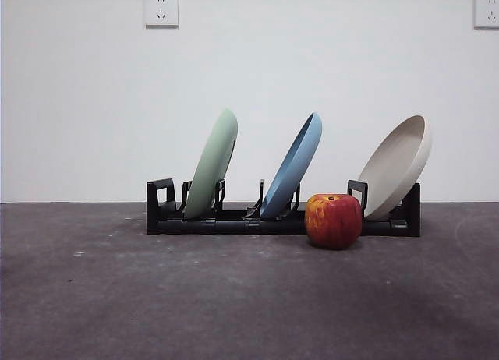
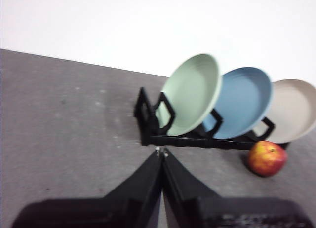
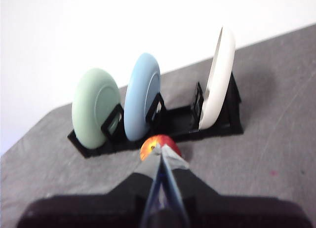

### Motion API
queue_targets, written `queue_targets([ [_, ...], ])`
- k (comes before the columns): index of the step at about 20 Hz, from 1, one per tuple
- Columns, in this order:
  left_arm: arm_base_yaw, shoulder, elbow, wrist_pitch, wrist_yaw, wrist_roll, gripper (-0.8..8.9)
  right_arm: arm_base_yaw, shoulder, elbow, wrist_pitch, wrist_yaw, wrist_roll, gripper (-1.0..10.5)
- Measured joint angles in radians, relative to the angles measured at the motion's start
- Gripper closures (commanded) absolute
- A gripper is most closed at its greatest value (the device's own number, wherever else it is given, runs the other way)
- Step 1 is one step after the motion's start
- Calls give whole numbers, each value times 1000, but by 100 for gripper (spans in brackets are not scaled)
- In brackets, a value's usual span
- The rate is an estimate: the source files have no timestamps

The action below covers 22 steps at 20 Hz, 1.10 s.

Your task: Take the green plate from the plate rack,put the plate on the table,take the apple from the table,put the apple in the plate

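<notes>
Meanwhile both jaws closed, empty; green plate (image 1: 213,164) racked; apple (image 1: 334,220) beside rack (image 1: 234,222).

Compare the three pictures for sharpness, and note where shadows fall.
Front view: sharp, apple and rack crisp, soft shadow dimming the table at lower right. Left wrist view: slightly soft, the cream plate blurred. Right wrist view: blurriest; the shut right gripper smears over the apple.

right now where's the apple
In the front view the apple sits on the table right of centre, just in front of the plate rack, between the blue plate and cream plate.
</notes>
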Motion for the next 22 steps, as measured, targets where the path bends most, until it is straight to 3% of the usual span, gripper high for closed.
queue_targets([
  [6,0,152,165,-80,106,16,821,0,186,227,-237,-126,-99,959],
  [12,0,341,350,-230,294,103,821,0,364,461,-491,-302,-249,958],
  [17,0,466,491,-383,421,191,821,3,467,601,-688,-336,-373,958],
  [22,0,524,592,-526,447,280,821,19,494,649,-813,-337,-446,958],
])
